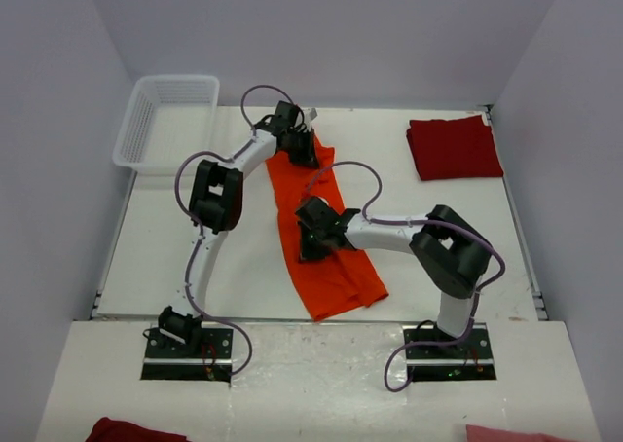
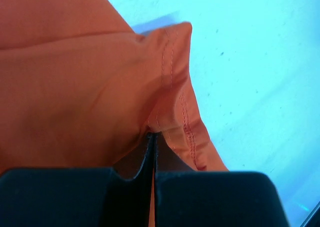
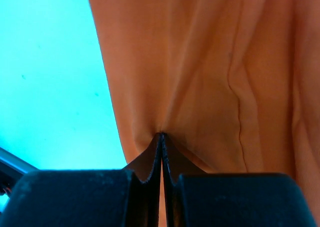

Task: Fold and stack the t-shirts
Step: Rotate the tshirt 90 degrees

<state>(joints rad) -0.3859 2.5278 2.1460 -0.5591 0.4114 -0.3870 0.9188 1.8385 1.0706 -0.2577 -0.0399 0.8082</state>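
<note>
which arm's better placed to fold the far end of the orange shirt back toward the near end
Left. The left arm has jaws shut on the far hemmed corner of the orange shirt, ready to carry it nearer; the right arm pinches the strip's side edge midway, likelier an anchor.

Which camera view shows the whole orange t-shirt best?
Top external: the orange t-shirt shows nearly whole, one long strip. The left wrist view shows only a stitched hem corner pinched by the left end effector; the right wrist view only a plain edge pinched by the right end effector.
</note>
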